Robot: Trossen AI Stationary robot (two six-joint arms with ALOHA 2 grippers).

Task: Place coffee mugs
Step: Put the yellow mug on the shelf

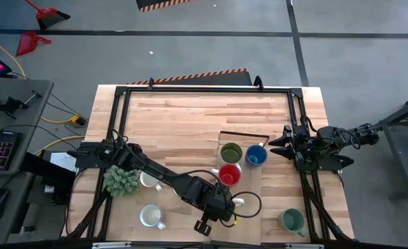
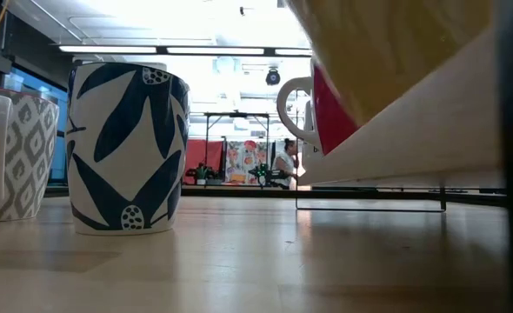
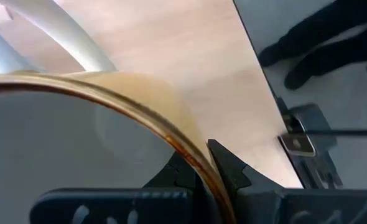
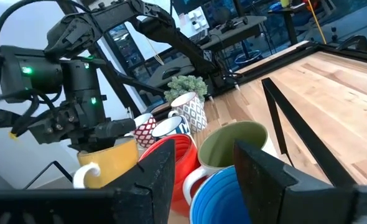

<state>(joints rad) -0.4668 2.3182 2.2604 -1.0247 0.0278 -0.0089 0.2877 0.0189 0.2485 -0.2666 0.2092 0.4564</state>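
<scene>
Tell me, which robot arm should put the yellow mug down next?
The left. Its end effector is shut on the yellow mug's rim, near the red mug. The right end effector waits open beside the blue mug, holding nothing.

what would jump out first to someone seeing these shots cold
Probably the left gripper near the table's front edge, shut on the rim of a yellow mug with a white handle. Next, the bright cluster mid-table: red mug, olive green mug and blue mug packed together, with the open right gripper beside the blue one. A bushy plant sits at the left.
</scene>
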